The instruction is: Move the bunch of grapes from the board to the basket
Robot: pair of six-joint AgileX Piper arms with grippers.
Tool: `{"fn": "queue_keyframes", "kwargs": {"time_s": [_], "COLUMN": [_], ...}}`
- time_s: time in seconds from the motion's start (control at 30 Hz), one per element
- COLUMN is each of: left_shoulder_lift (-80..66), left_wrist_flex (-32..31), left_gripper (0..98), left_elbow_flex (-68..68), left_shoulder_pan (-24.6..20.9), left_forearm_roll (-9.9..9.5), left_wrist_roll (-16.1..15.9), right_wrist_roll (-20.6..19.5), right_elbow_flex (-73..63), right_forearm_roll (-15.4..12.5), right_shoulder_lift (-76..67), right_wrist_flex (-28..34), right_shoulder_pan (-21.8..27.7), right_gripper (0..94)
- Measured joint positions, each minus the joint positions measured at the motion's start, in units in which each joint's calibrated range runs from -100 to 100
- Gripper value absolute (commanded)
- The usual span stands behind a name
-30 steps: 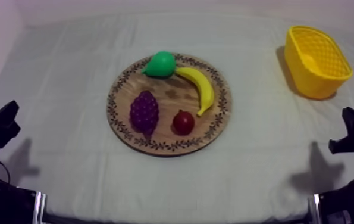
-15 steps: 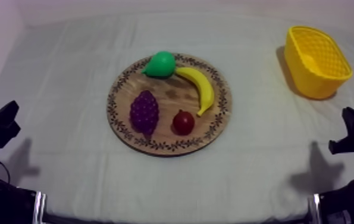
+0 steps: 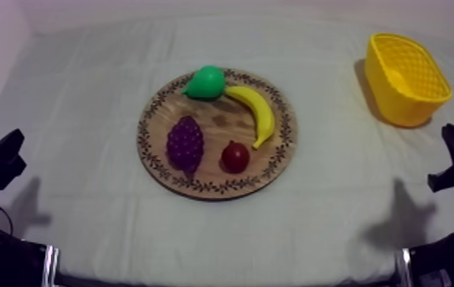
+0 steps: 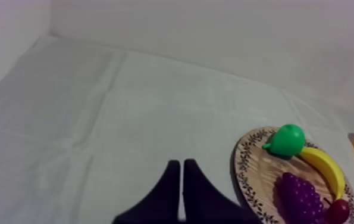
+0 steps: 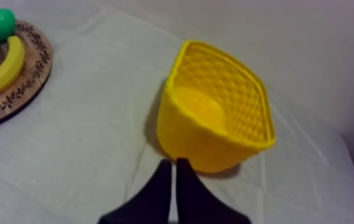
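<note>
Now the grapes (image 3: 185,143) are lying on the board (image 3: 199,185) at the middle of the table (image 3: 85,114), and the basket (image 3: 405,76) is standing well apart near its far right corner. The left gripper (image 4: 181,164) and the right gripper (image 5: 173,162) are both sitting closed on nothing.

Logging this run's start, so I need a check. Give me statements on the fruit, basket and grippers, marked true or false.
The bunch of grapes lies on the wooden board. True.
The pear is in the yellow basket. False: the pear lies on the board.
The left gripper is shut on nothing. True.
The right gripper holds the banana. False: it is shut on nothing, by the basket; the banana lies on the board.
</note>
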Motion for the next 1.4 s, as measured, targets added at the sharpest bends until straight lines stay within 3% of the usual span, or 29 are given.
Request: {"fn": "queue_keyframes", "kwargs": {"time_s": [0.3, 0.5, 1.13, 1.4], "left_shoulder_lift": [0.0, 0.0, 0.0, 0.0], "left_wrist_flex": [0.0, 0.0, 0.0, 0.0], "left_gripper": [0.1, 0.1, 0.1, 0.1], "left_elbow_flex": [0.0, 0.0, 0.0, 0.0], "left_shoulder_pan": [0.0, 0.0, 0.0, 0.0], "left_forearm_roll": [0.00, 0.00, 0.00, 0.00], "left_wrist_roll": [0.0, 0.0, -0.1, -0.1], "right_wrist_roll": [0.8, -0.2, -9.6, -16.5], "right_elbow_flex": [-18.7, -34.0, -81.4, -95.6], "right_forearm_roll": [0.1, -0.4, 1.9, 3.1], "right_shoulder_lift": [15.4, 27.6, 61.9, 72.3], "right_wrist_flex": [3.5, 9.1, 32.8, 44.6], "right_shoulder_pan": [-3.3, -6.7, -21.0, -27.6], "right_gripper": [0.4, 0.5, 0.4, 0.4]}}
